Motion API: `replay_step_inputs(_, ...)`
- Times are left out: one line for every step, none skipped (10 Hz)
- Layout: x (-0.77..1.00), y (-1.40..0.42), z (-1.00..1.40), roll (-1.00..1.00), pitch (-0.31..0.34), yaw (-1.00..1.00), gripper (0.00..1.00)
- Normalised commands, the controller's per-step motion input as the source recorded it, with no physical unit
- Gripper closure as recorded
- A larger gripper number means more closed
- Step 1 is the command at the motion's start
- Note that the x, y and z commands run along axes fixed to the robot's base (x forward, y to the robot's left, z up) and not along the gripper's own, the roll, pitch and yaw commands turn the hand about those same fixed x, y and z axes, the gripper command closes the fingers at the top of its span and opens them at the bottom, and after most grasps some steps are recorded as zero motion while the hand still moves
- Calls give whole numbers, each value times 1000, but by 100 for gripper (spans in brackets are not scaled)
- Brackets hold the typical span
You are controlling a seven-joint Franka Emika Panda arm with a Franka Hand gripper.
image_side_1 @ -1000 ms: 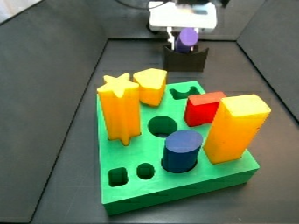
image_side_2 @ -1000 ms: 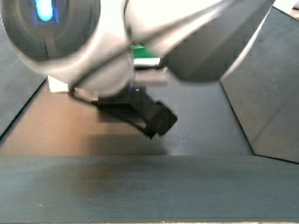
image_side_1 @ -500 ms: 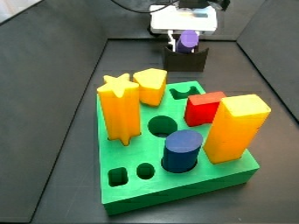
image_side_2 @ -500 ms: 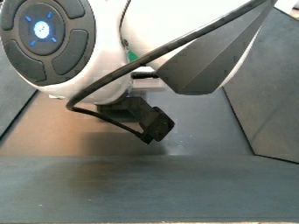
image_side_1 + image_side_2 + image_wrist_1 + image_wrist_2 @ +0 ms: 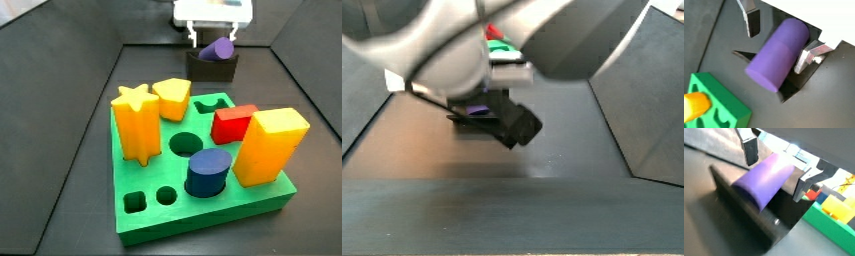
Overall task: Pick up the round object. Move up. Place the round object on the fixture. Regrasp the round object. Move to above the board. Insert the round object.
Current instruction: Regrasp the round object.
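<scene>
- A purple peg (image 5: 779, 54), a smooth cylinder, lies tilted in the notch on top of the small dark fixture (image 5: 213, 68) at the far end of the table.
- In both wrist views the gripper (image 5: 781, 35) straddles the peg: one silver finger (image 5: 751, 20) stands just beside one flank, the other finger (image 5: 810, 56) near the opposite flank.
- The jaws are spread wider than the peg, with a visible gap on at least one side, so the gripper is not clamping it.
- In a side view the white gripper (image 5: 214, 28) hangs directly above the fixture, the peg's (image 5: 218, 46) rounded end showing just below it.
- The green board (image 5: 261, 200) sits nearer the camera, well apart from the fixture.
- On the board stand a yellow star peg (image 5: 135, 123), a yellow block (image 5: 271, 146), a red block (image 5: 233, 123) and a dark blue cylinder (image 5: 207, 172).
- In a side view the robot arm (image 5: 502, 40) fills the upper part of the frame; a sliver of purple (image 5: 476, 109) shows beneath it.
</scene>
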Motion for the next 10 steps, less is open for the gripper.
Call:
replay_step_inputs(-39,-4,1000,40,44,40,0)
replay_step_inputs(-36,-1,866,36,61,30,0)
replay_step_inputs(-34,2,743,33,71,23,0)
replay_step_inputs(-24,5,435,36,89,3,0)
replay_step_inputs(-25,6,244,41,94,-10,0)
replay_step_inputs(-80,-1000,921,1000,71,0,0)
replay_step_inputs(-73,-1000,880,1000,67,0,0)
replay_step_inputs(-99,-1000,859,1000,56,-2,0)
replay_step_inputs(-121,-1000,823,1000,50,-2,0)
replay_step_inputs(-100,-826,585,1000,44,-3,0)
